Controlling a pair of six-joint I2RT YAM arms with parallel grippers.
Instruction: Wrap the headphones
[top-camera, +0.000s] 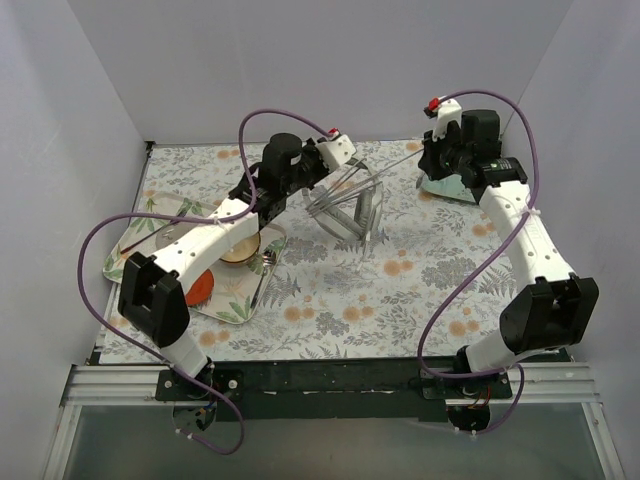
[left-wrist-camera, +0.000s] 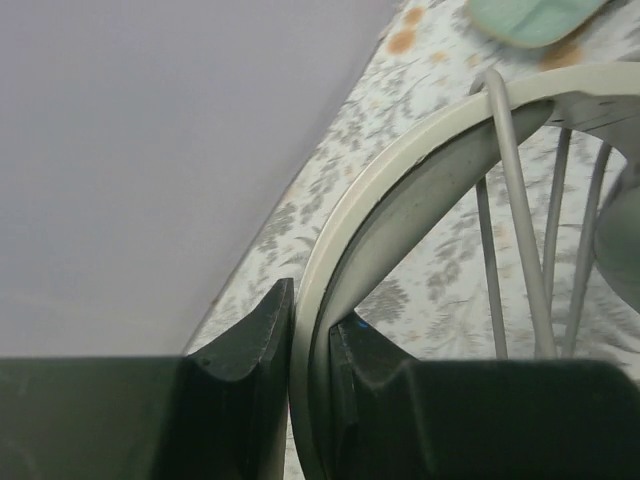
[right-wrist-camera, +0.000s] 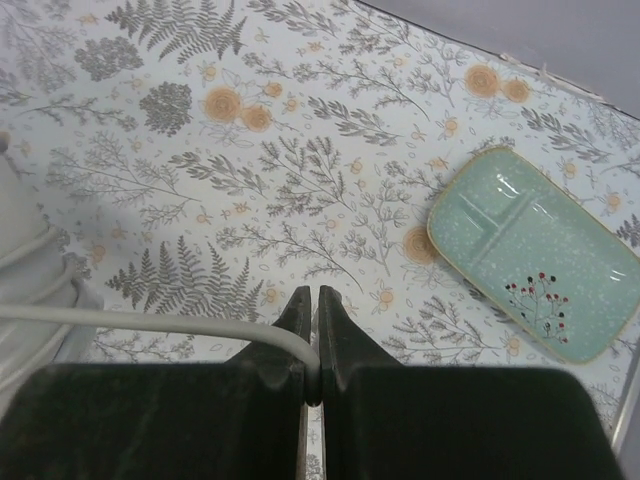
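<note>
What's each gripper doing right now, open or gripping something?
Left gripper: closed on the headphones' headband.
Right gripper: closed on the headphones' grey cable.

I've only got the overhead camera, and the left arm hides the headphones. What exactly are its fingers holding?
Observer: In the left wrist view, the left fingers are clamped on the curved band of the headphones, one finger on each face.
Operator: And the right arm?
Observer: Its wrist view shows the right fingers shut on the thin grey cable, which leads off to the left.
Operator: Any cable on the band?
Observer: In the left wrist view, one strand appears to hook over the band's rim, and others run beside it.
</note>
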